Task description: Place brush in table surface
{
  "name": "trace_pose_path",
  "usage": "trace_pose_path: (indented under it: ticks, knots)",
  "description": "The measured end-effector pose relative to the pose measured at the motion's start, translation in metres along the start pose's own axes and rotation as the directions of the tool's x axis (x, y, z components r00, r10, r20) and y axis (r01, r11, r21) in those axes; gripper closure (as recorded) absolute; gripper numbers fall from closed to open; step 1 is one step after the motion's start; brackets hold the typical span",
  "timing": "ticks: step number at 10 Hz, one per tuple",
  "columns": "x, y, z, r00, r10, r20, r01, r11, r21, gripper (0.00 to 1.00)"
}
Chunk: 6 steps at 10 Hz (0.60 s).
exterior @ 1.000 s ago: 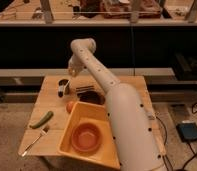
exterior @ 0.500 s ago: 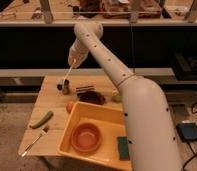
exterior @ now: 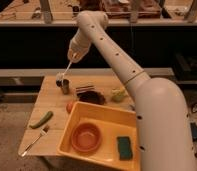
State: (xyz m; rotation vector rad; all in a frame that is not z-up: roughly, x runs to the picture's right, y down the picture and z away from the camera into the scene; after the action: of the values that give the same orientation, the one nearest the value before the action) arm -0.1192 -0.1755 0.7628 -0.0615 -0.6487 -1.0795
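1. The gripper [exterior: 73,54], upper left of centre in the frame, is clamped on the top of the brush [exterior: 66,70]; the handle hangs slanting down-left, its head just above or at the rim of the small dark cup [exterior: 65,86] near the back left of the table [exterior: 52,107]
2. To do this step well, as I judge it: lift the head clear of the cup, carry it sideways to bare wood, and lower until the brush nearly lies flat before releasing, so it neither rolls nor tips the cup
3. Bare wood lies toward the left edge, above the green vegetable [exterior: 41,119] and fork [exterior: 34,141]; that looks the safest spot
4. The yellow tub [exterior: 103,111], lower centre, holds an orange bowl [exterior: 86,137] and a green sponge [exterior: 124,147]; keep the brush out of it
5. Whether the cup holds anything else cannot be told
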Motion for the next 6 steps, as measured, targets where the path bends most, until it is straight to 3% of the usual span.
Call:
trace_pose_path:
  ticks: [3,5,6]
  knots:
    - [0.008,0.014,0.03,0.999,0.02,0.046,-0.019,1.0,-0.023,0.92]
    - [0.013,0.026,0.072,0.996,0.029,0.088,-0.024,0.998,-0.057,0.92]
    - [0.014,0.029,0.078,0.995,0.032,0.094,-0.026,0.998,-0.062,0.92]
